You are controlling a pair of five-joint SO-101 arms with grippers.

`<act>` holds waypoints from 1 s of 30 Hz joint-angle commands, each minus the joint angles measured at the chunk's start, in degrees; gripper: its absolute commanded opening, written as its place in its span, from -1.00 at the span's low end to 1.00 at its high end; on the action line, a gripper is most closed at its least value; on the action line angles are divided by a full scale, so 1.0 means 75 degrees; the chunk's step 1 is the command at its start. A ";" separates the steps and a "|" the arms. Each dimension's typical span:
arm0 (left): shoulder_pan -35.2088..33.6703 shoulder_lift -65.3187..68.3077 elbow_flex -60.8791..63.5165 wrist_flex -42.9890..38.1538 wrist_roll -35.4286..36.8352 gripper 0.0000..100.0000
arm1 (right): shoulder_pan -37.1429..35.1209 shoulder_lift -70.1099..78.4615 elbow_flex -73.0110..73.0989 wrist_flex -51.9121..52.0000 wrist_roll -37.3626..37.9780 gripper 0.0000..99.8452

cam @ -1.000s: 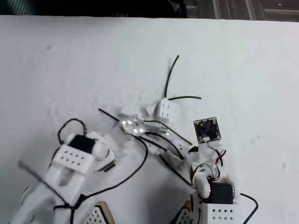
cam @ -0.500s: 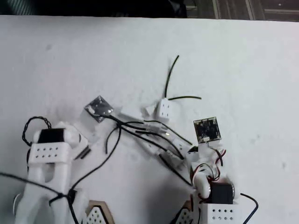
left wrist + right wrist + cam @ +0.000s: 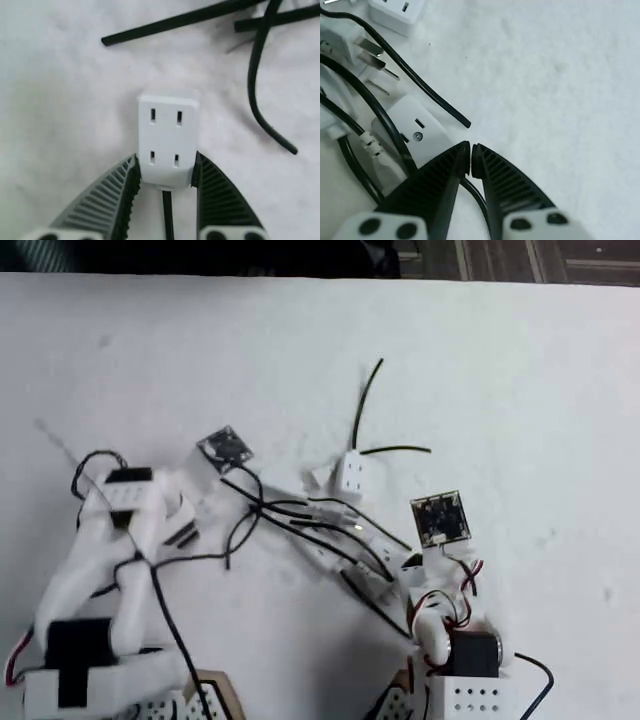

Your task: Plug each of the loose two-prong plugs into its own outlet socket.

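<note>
My left gripper [image 3: 165, 167] is shut on a white outlet block [image 3: 167, 127], its grey fingers [image 3: 127, 182] pressing both sides near the cord end; four slots face up. My right gripper [image 3: 470, 149] is shut with its tips touching and nothing between them, right beside a second white outlet [image 3: 412, 131]. A loose two-prong plug [image 3: 372, 62] lies just beyond that outlet among black cords. In the high view, a third white outlet [image 3: 355, 475] sits mid-table, the left arm [image 3: 130, 510] is to its left and the right arm [image 3: 440, 620] is at the near right.
Black cords [image 3: 300, 520] tangle between the two arms, and two short cord ends [image 3: 365, 405] run back from the middle outlet. Loose cord ends [image 3: 260, 100] lie just beyond the held block. The white table [image 3: 520, 390] is bare at the far side and right.
The left arm has swung left and then stretched farther back over the table. The right arm has stayed still.
</note>
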 commanded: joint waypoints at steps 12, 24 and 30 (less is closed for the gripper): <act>0.0287 -0.0604 -0.0539 0.0574 -0.0293 -0.62 | 0.0076 -0.0018 -0.0035 -0.0135 0.0129 -0.95; 0.0463 -0.2913 -0.0281 0.2028 0.0352 -0.62 | 0.0076 -0.0018 -0.0035 -0.0135 0.0129 -0.95; 0.0568 -0.2034 -0.0023 0.1278 0.0352 -0.53 | 0.0076 -0.0018 -0.0035 -0.0135 0.0129 -0.95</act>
